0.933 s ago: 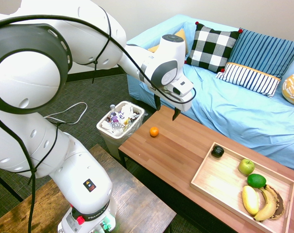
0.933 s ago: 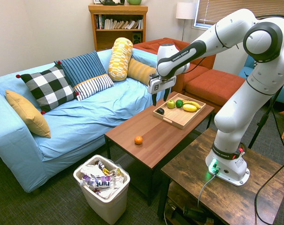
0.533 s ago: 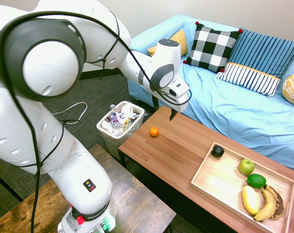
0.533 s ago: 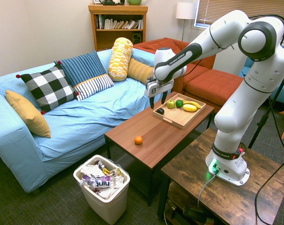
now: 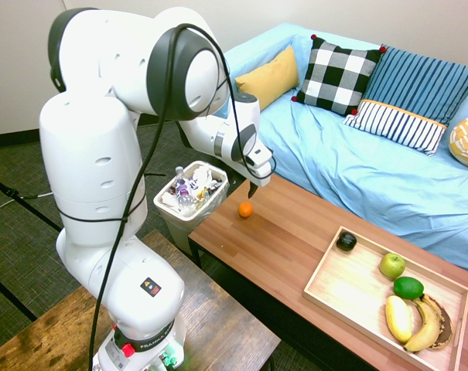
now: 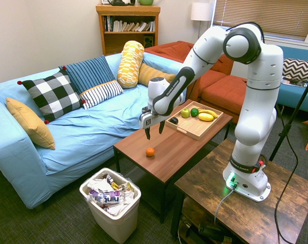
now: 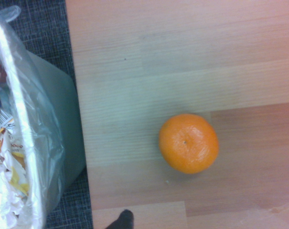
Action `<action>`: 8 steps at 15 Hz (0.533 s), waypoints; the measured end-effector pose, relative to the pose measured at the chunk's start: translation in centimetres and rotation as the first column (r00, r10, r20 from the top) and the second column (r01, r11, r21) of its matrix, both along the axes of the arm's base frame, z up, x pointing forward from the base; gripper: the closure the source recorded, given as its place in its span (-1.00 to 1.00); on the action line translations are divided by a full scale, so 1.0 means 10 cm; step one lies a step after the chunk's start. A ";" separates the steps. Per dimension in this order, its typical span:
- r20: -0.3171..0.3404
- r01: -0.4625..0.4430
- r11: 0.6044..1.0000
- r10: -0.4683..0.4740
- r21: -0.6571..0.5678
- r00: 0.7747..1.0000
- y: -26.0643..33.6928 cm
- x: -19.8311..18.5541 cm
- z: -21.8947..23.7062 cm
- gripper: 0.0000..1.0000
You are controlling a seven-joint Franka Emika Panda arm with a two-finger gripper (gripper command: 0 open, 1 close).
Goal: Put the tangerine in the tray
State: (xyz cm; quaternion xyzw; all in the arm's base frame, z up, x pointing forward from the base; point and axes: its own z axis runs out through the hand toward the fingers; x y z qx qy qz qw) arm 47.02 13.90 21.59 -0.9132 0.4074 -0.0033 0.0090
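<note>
- Tool (image 6: pixel 154 131) is held above the tangerine (image 6: pixel 150 152), fingers spread apart, nothing gripped.
- Tangerine is seen on the bench (image 6: pixel 179 145) near its end edge, beside the waste bin (image 6: pixel 110 204) below.
- Bare bench is left between tangerine and tray (image 6: pixel 194 129), which sits at the far end.

Bare table (image 5: pixel 295 232) rings tangerine (image 5: pixel 245 209); waste bin (image 5: pixel 189 193) seemingly clear below.

The wooden table (image 5: pixel 295 239) carries the tangerine (image 5: pixel 245 209) and the tray (image 5: pixel 338 297).
</note>
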 end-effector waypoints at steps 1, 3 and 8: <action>-0.011 -0.004 1.000 0.004 -0.005 1.000 0.04 0.00 -0.14 -1.00; -0.026 -0.013 1.000 0.012 -0.014 1.000 0.09 -0.01 -0.42 -1.00; -0.024 0.010 0.999 -0.011 -0.038 1.000 0.01 0.17 -0.89 -1.00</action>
